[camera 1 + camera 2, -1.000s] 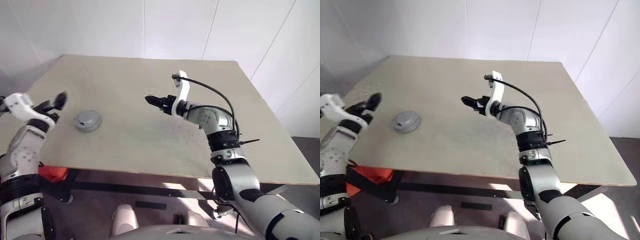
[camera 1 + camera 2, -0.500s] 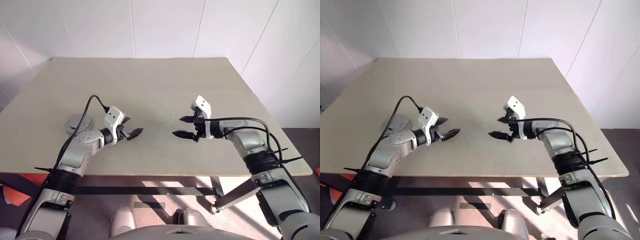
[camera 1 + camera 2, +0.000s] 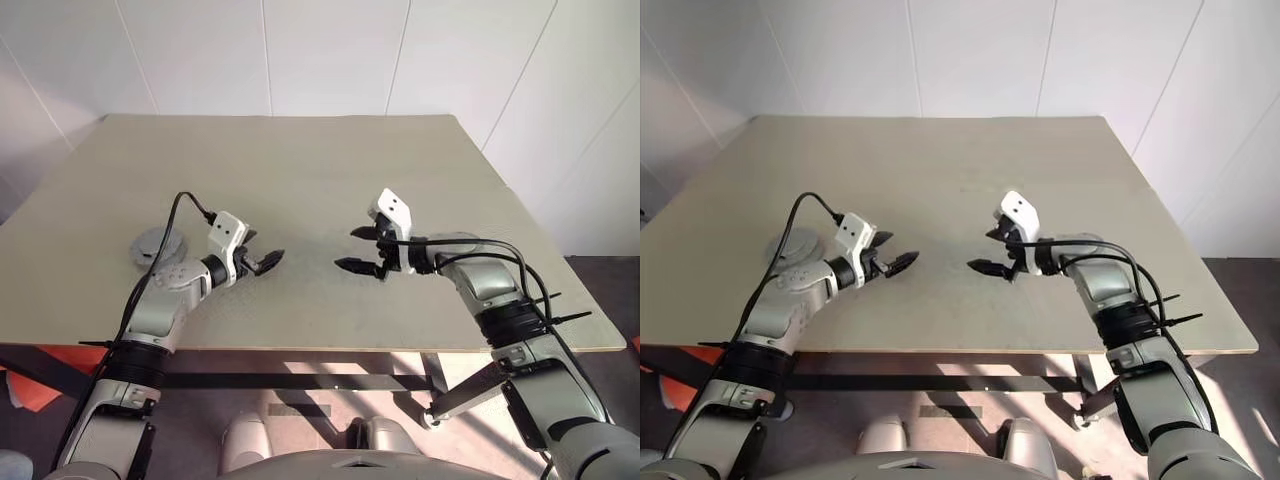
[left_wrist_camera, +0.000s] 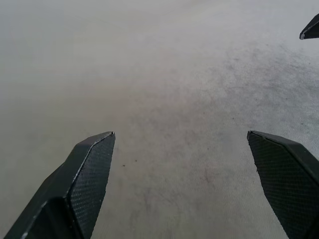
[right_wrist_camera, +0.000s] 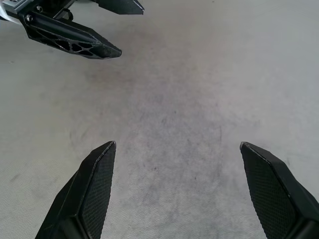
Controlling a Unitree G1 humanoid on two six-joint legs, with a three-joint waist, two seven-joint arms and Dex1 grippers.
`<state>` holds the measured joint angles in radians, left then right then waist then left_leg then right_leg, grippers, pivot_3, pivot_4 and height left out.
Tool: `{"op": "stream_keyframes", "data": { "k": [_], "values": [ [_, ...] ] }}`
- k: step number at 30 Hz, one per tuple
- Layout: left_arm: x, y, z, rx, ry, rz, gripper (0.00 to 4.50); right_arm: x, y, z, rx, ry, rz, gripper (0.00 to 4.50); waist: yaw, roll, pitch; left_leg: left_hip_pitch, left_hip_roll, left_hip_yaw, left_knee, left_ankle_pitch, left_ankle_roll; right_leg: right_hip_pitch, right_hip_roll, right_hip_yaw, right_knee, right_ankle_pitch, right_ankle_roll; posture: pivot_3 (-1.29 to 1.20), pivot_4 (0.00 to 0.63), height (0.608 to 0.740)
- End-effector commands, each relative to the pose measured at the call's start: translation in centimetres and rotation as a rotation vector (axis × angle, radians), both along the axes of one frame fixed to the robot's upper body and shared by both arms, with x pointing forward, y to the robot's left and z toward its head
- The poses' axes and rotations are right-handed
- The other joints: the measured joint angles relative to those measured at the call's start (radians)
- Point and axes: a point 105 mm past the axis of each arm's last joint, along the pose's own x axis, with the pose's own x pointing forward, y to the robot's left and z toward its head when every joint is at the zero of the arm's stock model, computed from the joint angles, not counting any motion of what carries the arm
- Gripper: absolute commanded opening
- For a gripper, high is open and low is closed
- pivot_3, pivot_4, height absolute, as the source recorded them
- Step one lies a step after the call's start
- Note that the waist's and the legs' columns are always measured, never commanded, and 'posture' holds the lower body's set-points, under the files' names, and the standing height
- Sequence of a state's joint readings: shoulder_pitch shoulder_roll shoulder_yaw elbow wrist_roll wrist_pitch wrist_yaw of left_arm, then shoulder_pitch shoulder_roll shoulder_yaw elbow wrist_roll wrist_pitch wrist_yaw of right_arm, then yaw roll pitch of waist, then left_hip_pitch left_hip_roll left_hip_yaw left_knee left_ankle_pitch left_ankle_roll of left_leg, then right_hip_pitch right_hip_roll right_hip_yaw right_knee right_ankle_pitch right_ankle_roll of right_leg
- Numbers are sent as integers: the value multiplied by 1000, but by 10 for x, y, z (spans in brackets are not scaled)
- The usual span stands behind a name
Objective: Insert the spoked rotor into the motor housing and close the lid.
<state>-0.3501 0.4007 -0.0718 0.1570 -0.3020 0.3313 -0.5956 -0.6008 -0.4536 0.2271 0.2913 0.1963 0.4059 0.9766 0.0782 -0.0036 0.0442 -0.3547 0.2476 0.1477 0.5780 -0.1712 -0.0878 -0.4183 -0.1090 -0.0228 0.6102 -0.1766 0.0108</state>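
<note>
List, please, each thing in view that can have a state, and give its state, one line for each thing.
Left gripper: open, empty, above the table.
Right gripper: open, empty, facing the left gripper, apart from it.
Motor housing: lying on the table behind the left arm, partly hidden; whether the lid is on it, I cannot tell.

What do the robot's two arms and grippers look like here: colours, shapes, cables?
Both arms are silver-grey segmented tubes with black joint bands. Each ends in a white angular wrist block and a gripper of two black pointed fingers, left gripper and right gripper; the fingers have a fine crosshatch texture. Black cables loop along each forearm.
</note>
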Motion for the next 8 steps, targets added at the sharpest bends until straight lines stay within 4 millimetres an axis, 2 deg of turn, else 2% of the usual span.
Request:
{"op": "stream_keyframes", "data": {
  "k": [1,8],
  "values": [
    [-1,-3,20,-24,-75,0,4489,7,7,20,36,-74,8,4500,-1,0,0,0,0,0,0,0,0,0,0,0,0,0,0,0,0,740],
    [-2,-6,20,-30,-73,-8,4489,5,5,22,36,-80,7,4500,0,0,0,0,0,0,0,0,0,0,0,0,0,0,0,0,0,740]
  ]
}}
